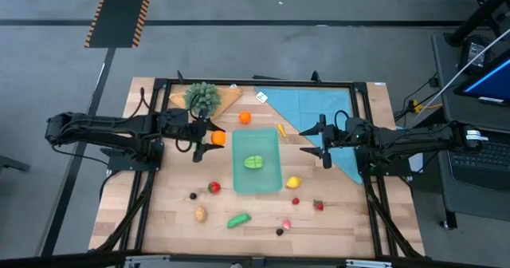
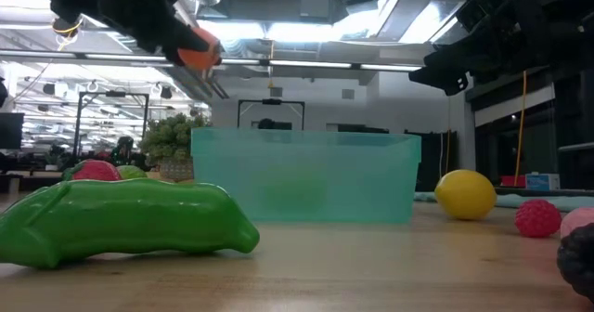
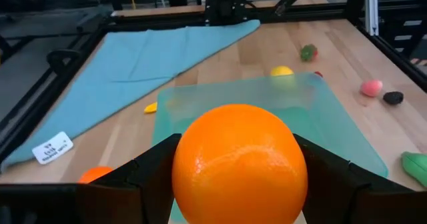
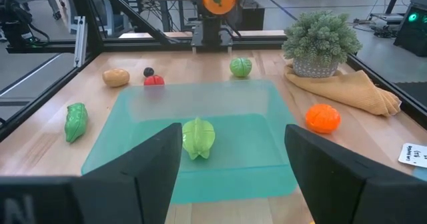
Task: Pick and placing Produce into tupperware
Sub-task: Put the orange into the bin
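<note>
The left gripper pinches an orange ball between its two fingers, holding it in the air just off the left edge of the tub. In the low view the ball hangs above the tub's far-left corner, clear of the rim. The teal tub sits mid-table with its long axis running from the far side toward the near side; a green leafy piece lies inside, near the middle.

The right gripper waits just to the right of the tub, fingers spread and holding nothing, pointing toward it across the blue cloth's edge.

A second orange fruit lies beyond the tub's far end. A lemon rests beside the tub's near-right corner. A green pea pod lies on the near part of the table, its long axis tilted slightly from left-right, with a brown potato to its left and a red piece above that.
</note>
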Tool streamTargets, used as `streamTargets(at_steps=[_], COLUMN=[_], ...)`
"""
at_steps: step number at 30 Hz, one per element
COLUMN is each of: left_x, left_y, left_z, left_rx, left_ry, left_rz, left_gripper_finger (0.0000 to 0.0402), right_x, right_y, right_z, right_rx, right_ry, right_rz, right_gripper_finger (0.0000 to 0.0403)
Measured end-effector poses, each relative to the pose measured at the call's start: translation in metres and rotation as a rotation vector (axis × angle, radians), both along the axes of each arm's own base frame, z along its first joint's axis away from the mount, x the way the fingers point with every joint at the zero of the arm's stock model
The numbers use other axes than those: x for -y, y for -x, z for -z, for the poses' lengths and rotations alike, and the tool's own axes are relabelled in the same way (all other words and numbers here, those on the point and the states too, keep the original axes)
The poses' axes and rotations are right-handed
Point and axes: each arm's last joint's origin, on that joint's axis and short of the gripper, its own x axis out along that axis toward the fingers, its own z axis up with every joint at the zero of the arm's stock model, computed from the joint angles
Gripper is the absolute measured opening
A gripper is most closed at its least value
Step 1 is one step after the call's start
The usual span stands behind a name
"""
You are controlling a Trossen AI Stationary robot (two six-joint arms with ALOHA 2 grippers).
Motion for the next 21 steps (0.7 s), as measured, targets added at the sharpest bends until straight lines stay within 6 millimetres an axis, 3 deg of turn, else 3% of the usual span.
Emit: streamTargets(at_steps=[8,21], left_x=[-0.0007,-0.007], left_y=[0.0002,-0.0001], left_z=[-0.0004,-0.0041], left_rx=[0.003,0.038], left_ry=[0.006,-0.051], left_rz=[-0.028,-0.24], left_gripper_finger=[0.0239,0.0239], right_x=[0.0,0.0], right_y=[0.0,0.0], right_z=[0.0,0.0], right_rx=[0.0,0.0], right_ry=[0.0,0.001], right_rz=[0.0,0.0], right_gripper_finger=[0.0267,0.0267])
